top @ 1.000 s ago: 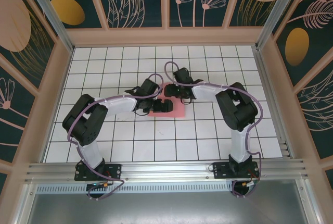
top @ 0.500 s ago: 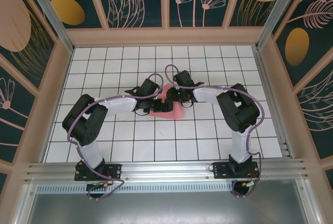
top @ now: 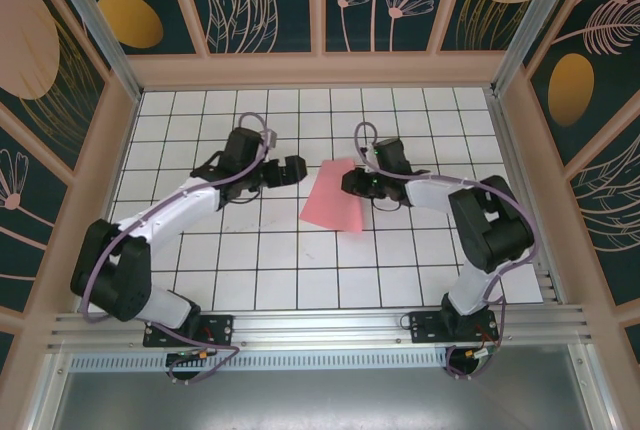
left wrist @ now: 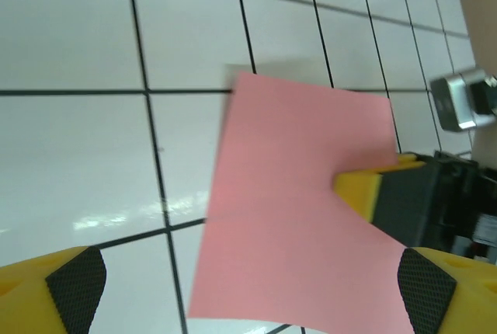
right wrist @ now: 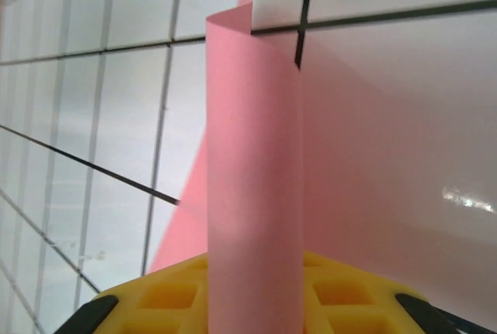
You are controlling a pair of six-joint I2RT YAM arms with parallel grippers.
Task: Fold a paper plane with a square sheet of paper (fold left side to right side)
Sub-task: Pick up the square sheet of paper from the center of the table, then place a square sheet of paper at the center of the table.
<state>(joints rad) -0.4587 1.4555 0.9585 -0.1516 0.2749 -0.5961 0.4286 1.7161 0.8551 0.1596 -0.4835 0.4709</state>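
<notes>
Mid-table, square sheet of paper (top: pixel 330 200), long axis near-to-far

The left gripper (top: pixel 292 168) now sits clear of the square sheet of paper (top: pixel 330 204), off at ten o'clock. The right gripper (top: pixel 349 182), still over it, pinches its three-o'clock edge.

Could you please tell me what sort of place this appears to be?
Probably an enclosed robot test cell: a white gridded table, floral-patterned wall panels on three sides, and an aluminium rail along the near edge.
</notes>
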